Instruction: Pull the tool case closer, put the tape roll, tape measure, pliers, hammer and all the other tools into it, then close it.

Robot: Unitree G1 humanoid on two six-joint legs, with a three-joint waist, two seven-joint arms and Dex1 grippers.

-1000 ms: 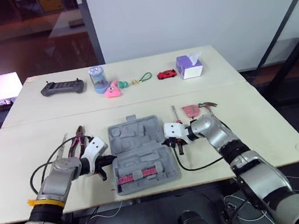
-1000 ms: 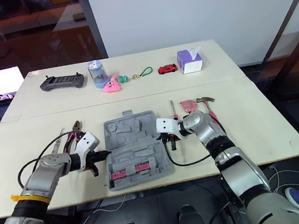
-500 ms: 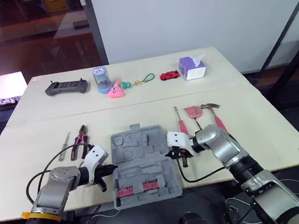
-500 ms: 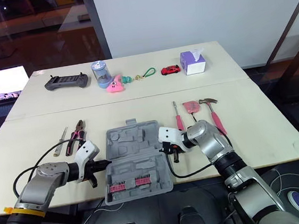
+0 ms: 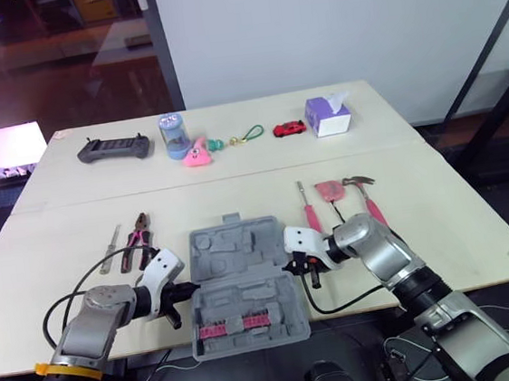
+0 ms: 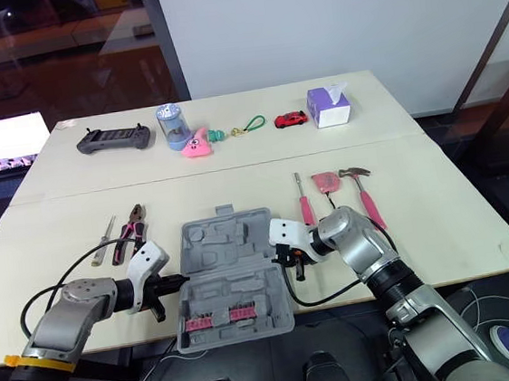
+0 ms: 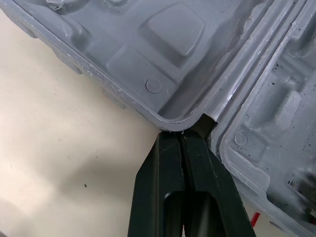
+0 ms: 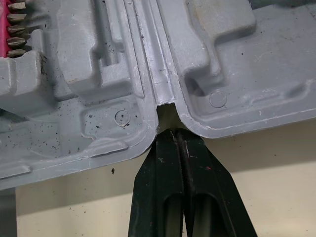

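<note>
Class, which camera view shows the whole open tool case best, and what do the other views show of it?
The right eye view: the tool case lies open, both halves whole, like the left eye view. The wrist views show close-ups of its hinge ends, where the left gripper and right gripper sit, jaws shut.

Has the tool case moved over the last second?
Yes. The tool case has slid toward the robot: beside the unmoved pliers, its far edge now lies nearer the front of the table.
</note>
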